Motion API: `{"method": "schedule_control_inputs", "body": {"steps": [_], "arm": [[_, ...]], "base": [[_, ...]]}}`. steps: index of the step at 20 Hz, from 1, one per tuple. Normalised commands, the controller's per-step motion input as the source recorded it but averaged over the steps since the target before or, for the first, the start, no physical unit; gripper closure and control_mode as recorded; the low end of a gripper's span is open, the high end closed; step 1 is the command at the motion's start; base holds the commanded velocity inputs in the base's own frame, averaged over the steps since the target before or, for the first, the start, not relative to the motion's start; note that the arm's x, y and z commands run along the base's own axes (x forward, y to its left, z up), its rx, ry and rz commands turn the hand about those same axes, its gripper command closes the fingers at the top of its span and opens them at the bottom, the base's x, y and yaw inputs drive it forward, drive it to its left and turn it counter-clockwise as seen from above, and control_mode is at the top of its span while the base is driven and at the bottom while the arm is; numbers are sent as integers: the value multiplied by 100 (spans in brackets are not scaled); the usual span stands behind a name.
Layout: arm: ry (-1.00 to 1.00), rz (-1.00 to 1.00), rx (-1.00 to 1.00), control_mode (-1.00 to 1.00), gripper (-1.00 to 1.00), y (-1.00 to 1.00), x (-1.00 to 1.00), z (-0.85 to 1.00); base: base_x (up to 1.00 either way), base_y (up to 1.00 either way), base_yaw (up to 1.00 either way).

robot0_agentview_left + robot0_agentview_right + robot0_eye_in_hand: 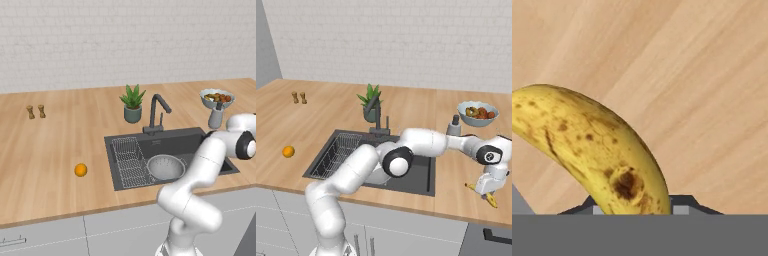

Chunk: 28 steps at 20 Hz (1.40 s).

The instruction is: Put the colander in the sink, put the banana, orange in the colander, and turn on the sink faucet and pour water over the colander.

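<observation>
Hand view puts us right on top of the banana (592, 150): its speckled yellow body rises between our two dark finger tips at the bottom edge, with bare wooden counter (702, 75) behind it. We read the gripper (632, 206) as closing around the fruit, but whether the jaws are already clamped firmly on it we cannot tell from these pictures.

From the right base view, our gripper (487, 192) is down at the counter near its front edge, right of the sink (423, 182), with the banana (481, 194) poking out on either side beneath the hand.

Our main worry is the hold. The banana is curved and tapered, and if we have it off its middle it could swivel or slide out as we lift. Being near the counter's front edge, a dropped banana might roll off altogether.

Further out, the colander (166, 166) already sits in the sink, beside the wire rack (127, 160). The carry there passes near the faucet (158, 112) and the white fruit bowl (477, 113), so a wide swing of the arm could clip either one.

The orange (80, 170) lies well apart on the counter left of the sink, still to be fetched.
</observation>
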Motion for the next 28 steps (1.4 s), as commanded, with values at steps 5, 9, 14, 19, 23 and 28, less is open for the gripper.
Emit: {"method": "schedule_control_inputs", "body": {"steps": [5, 9, 14, 19, 23, 28], "arm": [[-24, 0, 9, -100, 100, 83, -99, -2], [-24, 0, 0, -100, 100, 100, -56, 32], [-24, 0, 0, -100, 100, 100, -16, 66], [-22, 0, 0, -100, 100, 100, 0, 61], [-12, 0, 0, -100, 100, 100, 3, 40], [0, 0, 0, -100, 100, 100, 37, 21]], "base": [[0, 0, 0], [0, 0, 0], [0, 0, 0], [0, 0, 0], [0, 0, 0], [0, 0, 0]]}}
